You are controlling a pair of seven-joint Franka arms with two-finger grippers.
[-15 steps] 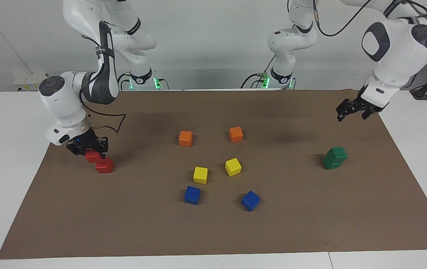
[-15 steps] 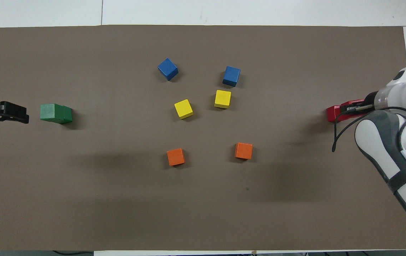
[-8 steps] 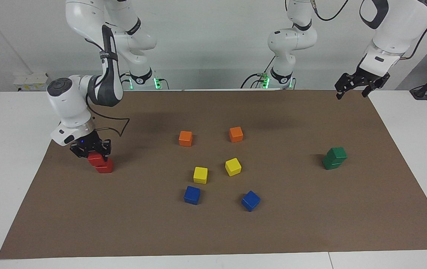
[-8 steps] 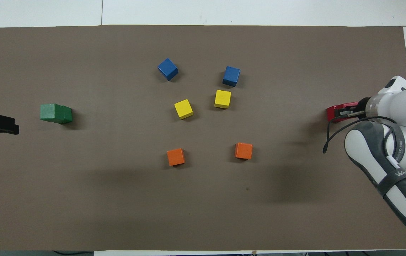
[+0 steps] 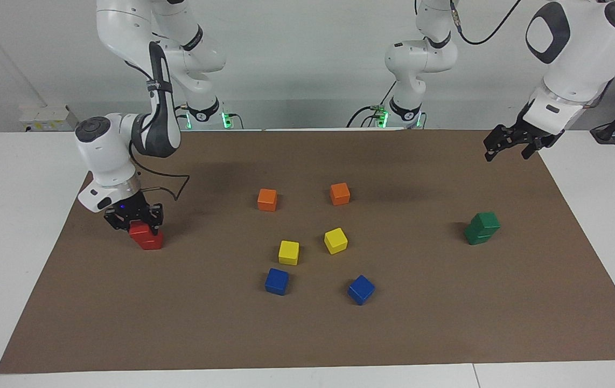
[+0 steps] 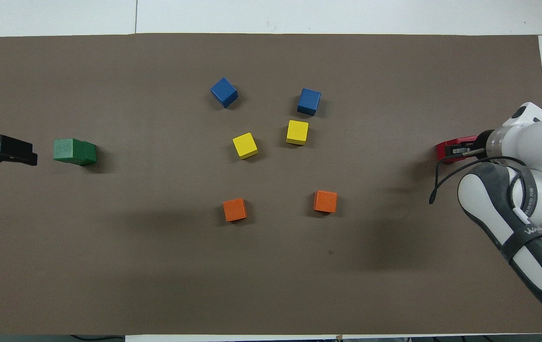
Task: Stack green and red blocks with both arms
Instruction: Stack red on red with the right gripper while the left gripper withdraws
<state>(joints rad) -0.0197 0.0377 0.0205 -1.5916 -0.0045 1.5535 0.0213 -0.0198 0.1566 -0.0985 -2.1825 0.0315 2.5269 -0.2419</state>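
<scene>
Two red blocks sit near the right arm's end of the mat. The upper red block (image 5: pixel 139 231) rests offset on the lower red block (image 5: pixel 151 242). My right gripper (image 5: pixel 134 220) is right at the upper one. From overhead only a red edge (image 6: pixel 443 151) shows beside the right gripper (image 6: pixel 463 150). Two green blocks stand stacked near the left arm's end, the upper green block (image 5: pixel 486 221) skewed on the lower green block (image 5: pixel 474 235); overhead the green stack (image 6: pixel 74 151) is apart from my left gripper (image 6: pixel 24 153). The left gripper (image 5: pixel 507 152) hangs open and empty over the mat's edge.
On the brown mat (image 5: pixel 307 334), in the middle, lie two orange cubes (image 5: pixel 267 199) (image 5: pixel 340 194), two yellow cubes (image 5: pixel 288 252) (image 5: pixel 335 240) and two blue cubes (image 5: pixel 276 281) (image 5: pixel 361 289). White table borders the mat.
The right gripper has carried the upper red block sideways and down onto the lower red one. The left gripper rose, then dropped back a little, staying open.
</scene>
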